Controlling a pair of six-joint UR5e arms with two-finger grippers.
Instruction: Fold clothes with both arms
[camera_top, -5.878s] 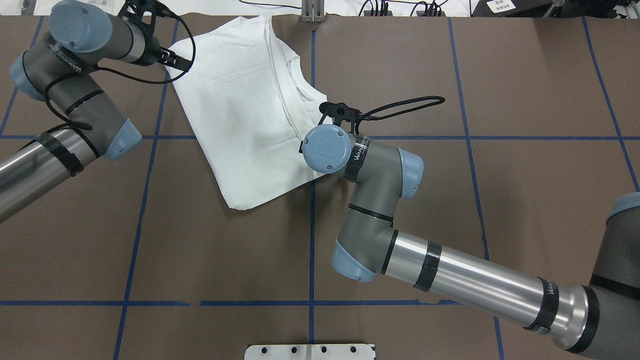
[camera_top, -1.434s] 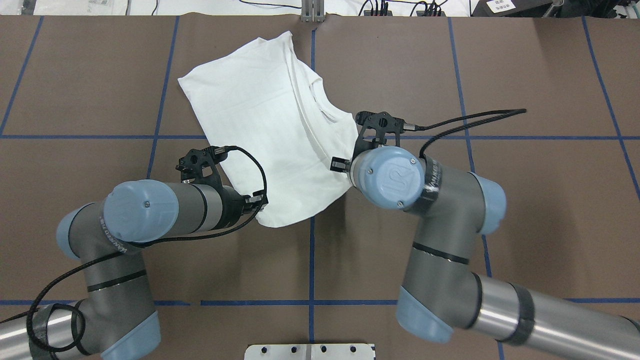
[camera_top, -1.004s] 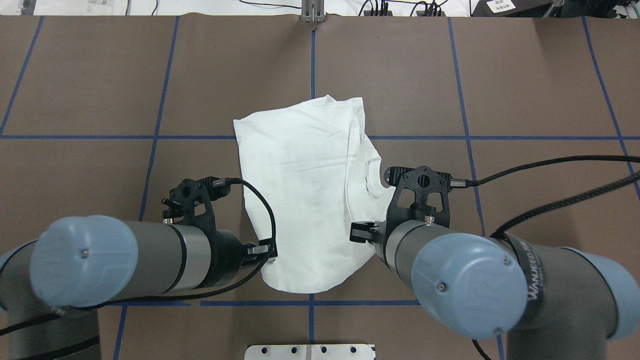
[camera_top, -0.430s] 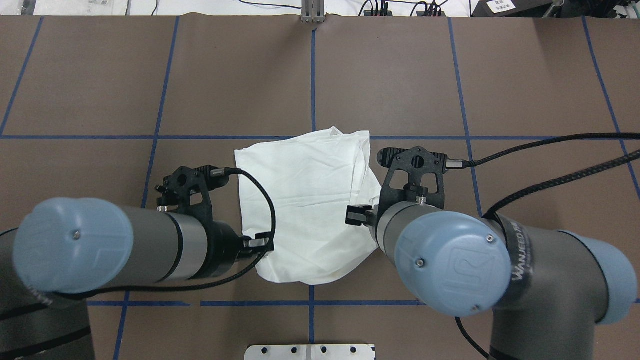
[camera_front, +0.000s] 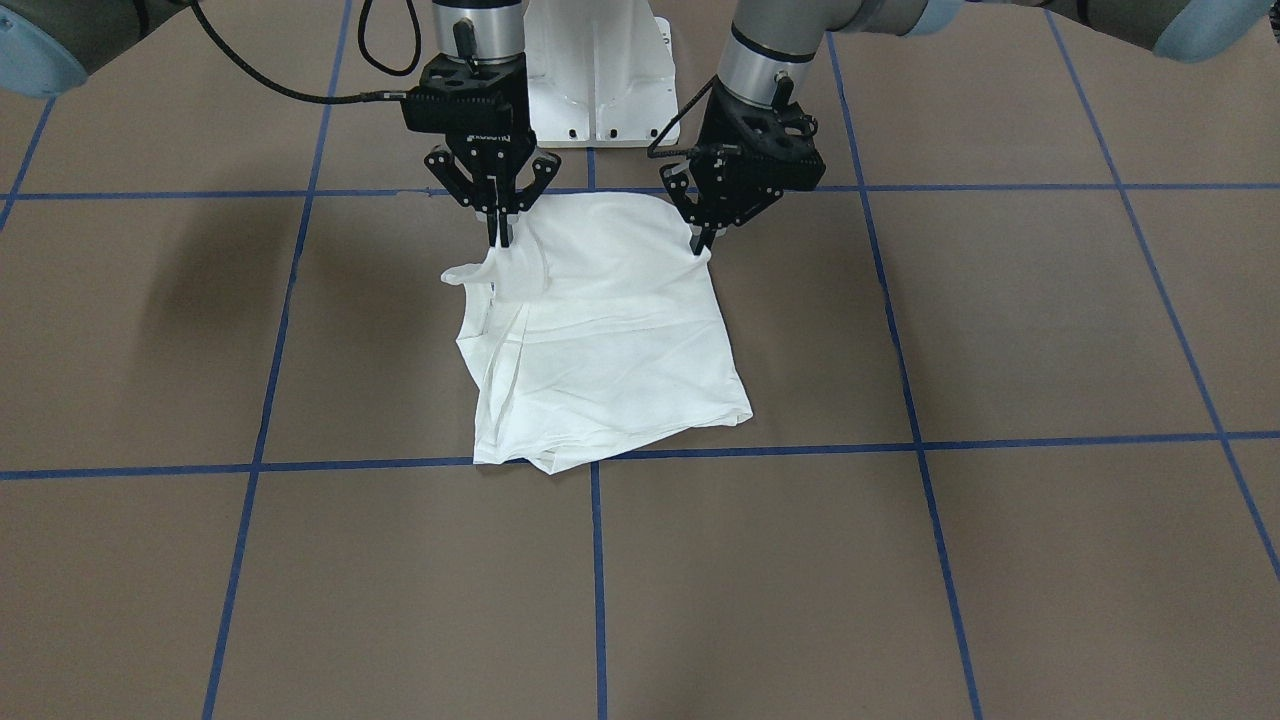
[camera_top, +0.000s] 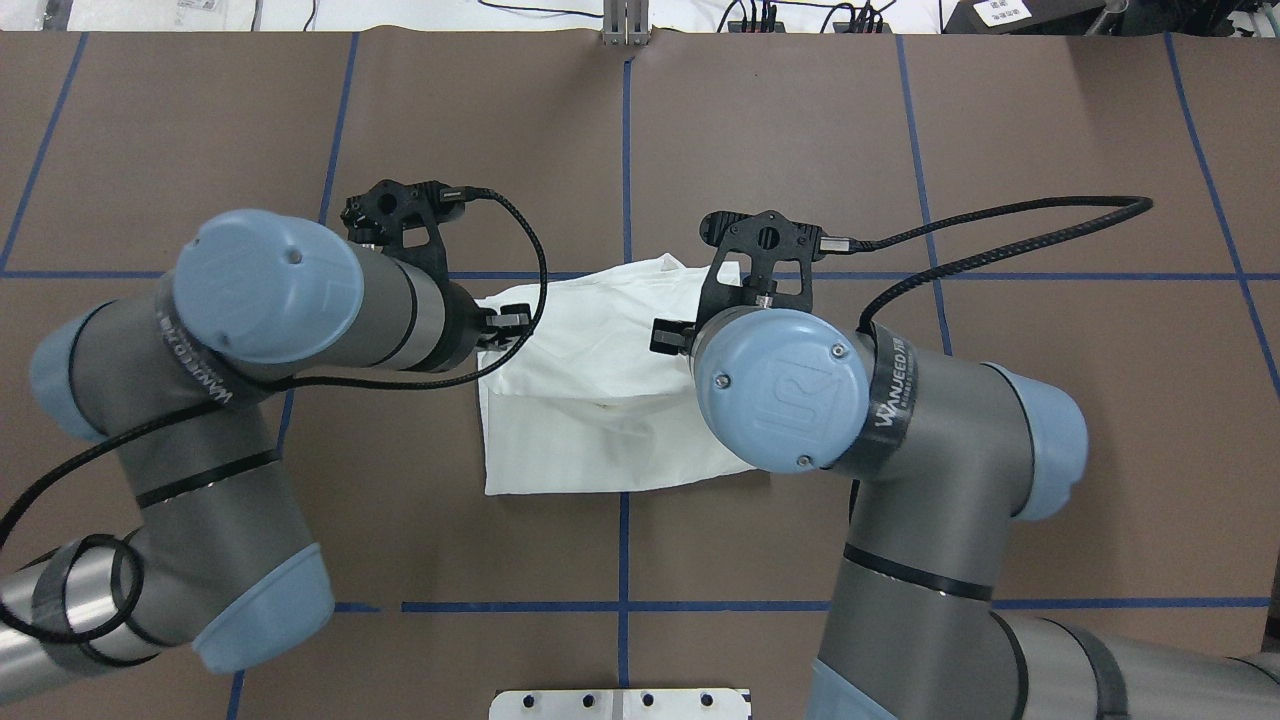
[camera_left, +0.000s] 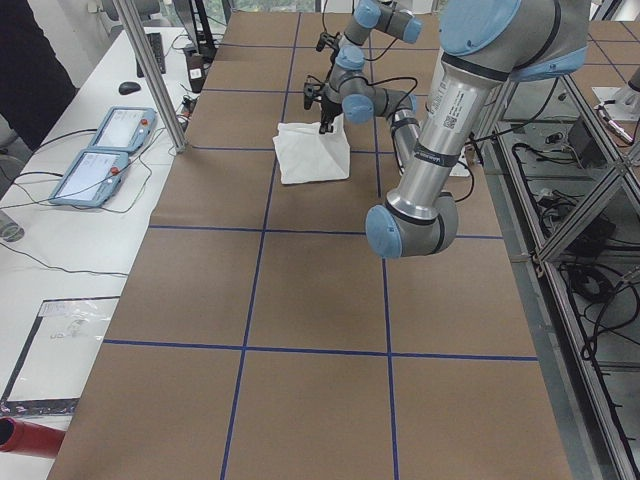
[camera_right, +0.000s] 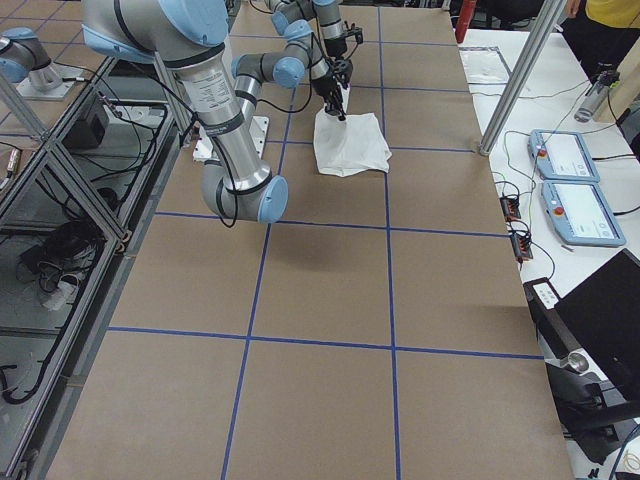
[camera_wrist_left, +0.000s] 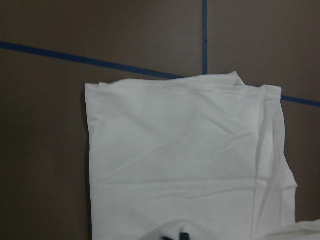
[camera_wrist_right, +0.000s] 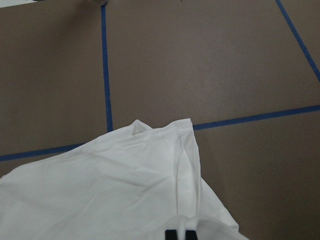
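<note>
The white shirt (camera_front: 610, 340) lies folded on the brown table (camera_front: 1000, 330), near the robot. It also shows in the overhead view (camera_top: 590, 400). My left gripper (camera_front: 700, 248) is shut on the shirt's corner on the robot's side. My right gripper (camera_front: 500, 238) is shut on the other near corner and lifts a flap of cloth. Both hold the edge well above the lower layer. In the left wrist view the shirt (camera_wrist_left: 185, 160) spreads ahead of the fingertips (camera_wrist_left: 184, 236). The right wrist view shows the cloth (camera_wrist_right: 115, 190) the same way. No black text shows on the shirt.
The white pedestal base (camera_front: 600, 80) stands just behind the grippers. Blue tape lines (camera_front: 900, 445) grid the table. Two teach pendants (camera_left: 100, 150) and an aluminium post (camera_left: 150, 70) stand at the operators' side. My arms' wrists (camera_top: 260, 290) hang over the shirt's sides.
Both arms first dragged the shirt towards the robot. Now they have moved away from the robot with the near edge held, and the shirt looks shorter.
</note>
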